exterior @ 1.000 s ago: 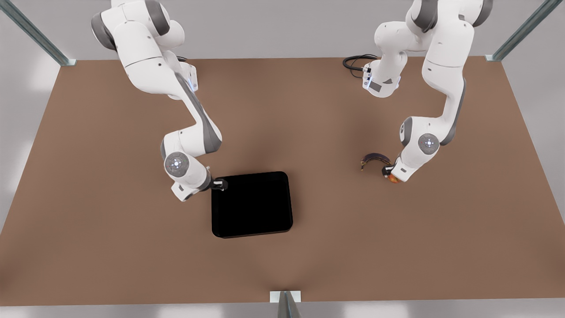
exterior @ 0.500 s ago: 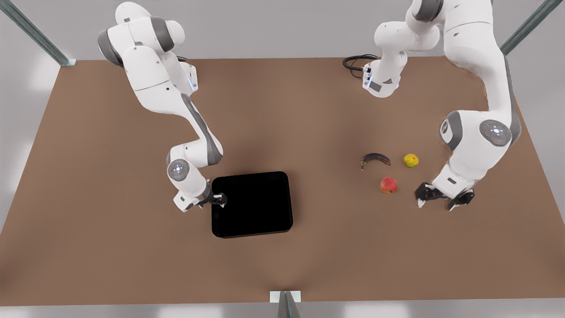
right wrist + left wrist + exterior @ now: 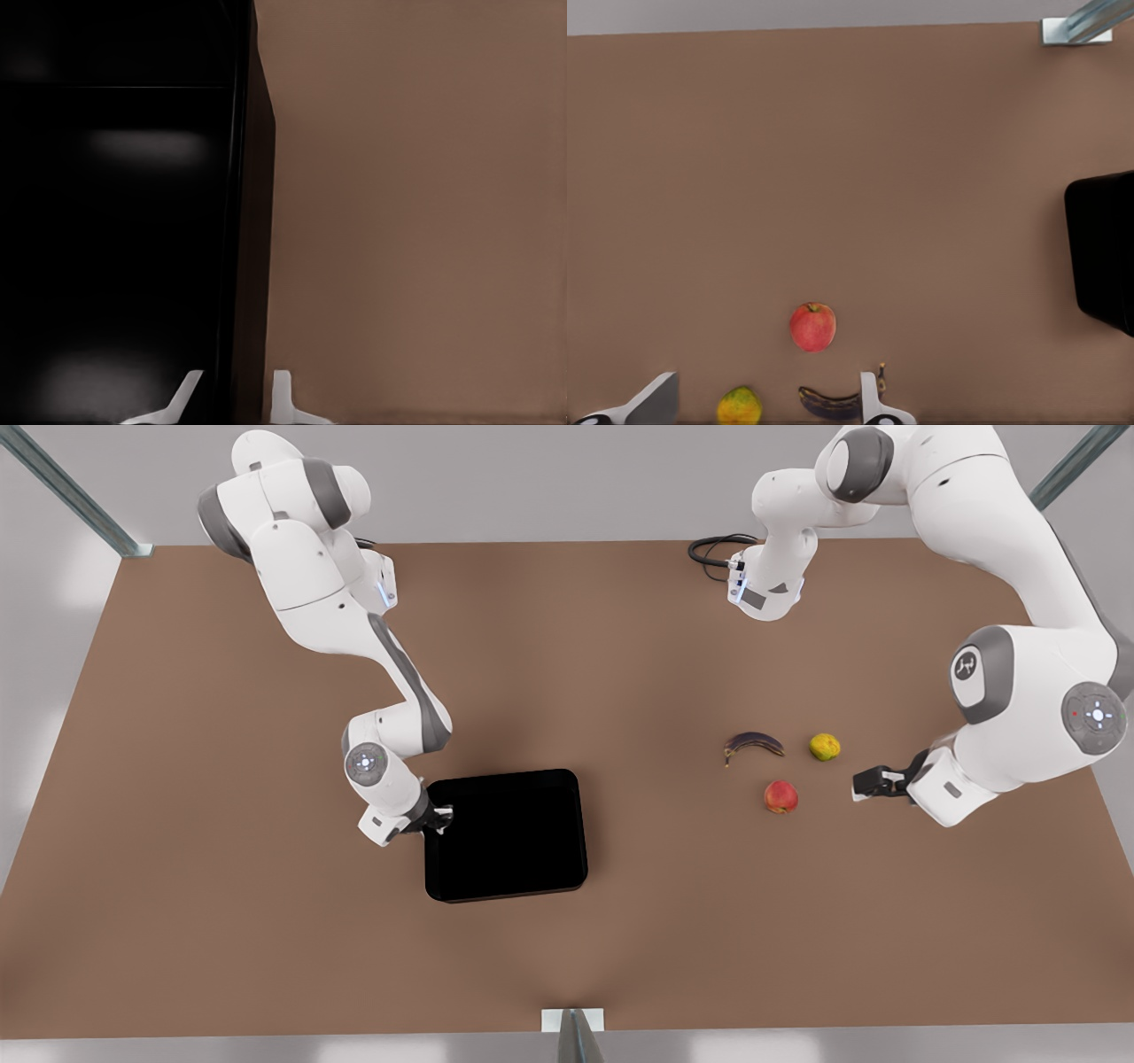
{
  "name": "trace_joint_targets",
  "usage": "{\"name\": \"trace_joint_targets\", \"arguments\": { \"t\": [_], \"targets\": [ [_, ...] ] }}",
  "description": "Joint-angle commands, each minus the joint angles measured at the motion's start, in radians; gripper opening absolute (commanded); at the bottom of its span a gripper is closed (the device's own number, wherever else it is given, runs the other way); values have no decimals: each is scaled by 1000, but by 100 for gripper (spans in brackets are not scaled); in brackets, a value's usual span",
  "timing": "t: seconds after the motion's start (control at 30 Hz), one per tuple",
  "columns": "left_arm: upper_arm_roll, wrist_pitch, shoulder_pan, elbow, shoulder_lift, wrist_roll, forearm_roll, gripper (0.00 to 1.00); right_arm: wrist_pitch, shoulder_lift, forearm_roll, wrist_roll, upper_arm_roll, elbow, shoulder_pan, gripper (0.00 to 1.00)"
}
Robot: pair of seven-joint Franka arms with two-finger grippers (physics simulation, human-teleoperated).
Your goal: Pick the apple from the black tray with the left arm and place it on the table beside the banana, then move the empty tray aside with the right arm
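The red apple (image 3: pixel 780 796) (image 3: pixel 812 327) rests on the brown table (image 3: pixel 638 673), just in front of the dark banana (image 3: pixel 754 744) (image 3: pixel 828 403). My left gripper (image 3: pixel 864 784) (image 3: pixel 769 381) hovers open to the front view's right of the apple, holding nothing. The glossy black tray (image 3: pixel 505 837) (image 3: pixel 1103 248) (image 3: pixel 115 221) lies empty near the table's middle. My right gripper (image 3: pixel 440 815) (image 3: pixel 237 379) sits on the tray's edge at the front view's left. One finger is inside the rim and one outside, pinched on it.
A small yellow-green round fruit (image 3: pixel 825 747) (image 3: pixel 740 406) lies beside the banana, between it and my left arm. A black cable (image 3: pixel 713 549) coils at the table's far edge. Open brown tabletop lies to the front view's left of the tray.
My left gripper let go of the apple and drew back to the front view's right, uncovering the yellow-green fruit. My right gripper shifted a little along the tray's edge. The tray stayed put.
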Motion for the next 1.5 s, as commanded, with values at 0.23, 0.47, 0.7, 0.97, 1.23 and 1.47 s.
{"name": "trace_joint_targets", "arguments": {
  "t": [0.23,0.47,0.7,0.97,1.23,1.47],
  "targets": [
    [1,-43,-5,-1,-1,-43,1,100,-75,-11,1,-102,-2,5,-6,19],
    [3,-43,-6,-1,-1,-43,7,100,-187,-80,1,-102,-2,16,-6,17],
    [3,-43,-6,-1,-1,-43,8,100,-475,-235,1,-214,-137,16,-9,15],
    [3,-43,-6,-1,-1,-43,7,100,-598,-246,87,-558,-396,105,-13,14],
    [3,-43,-6,-1,-1,-44,8,100,-618,-172,139,-849,-508,178,-16,13],
    [3,-43,-6,-1,-1,-44,7,100,-612,-96,165,-854,-514,186,-41,13]
  ]
}}
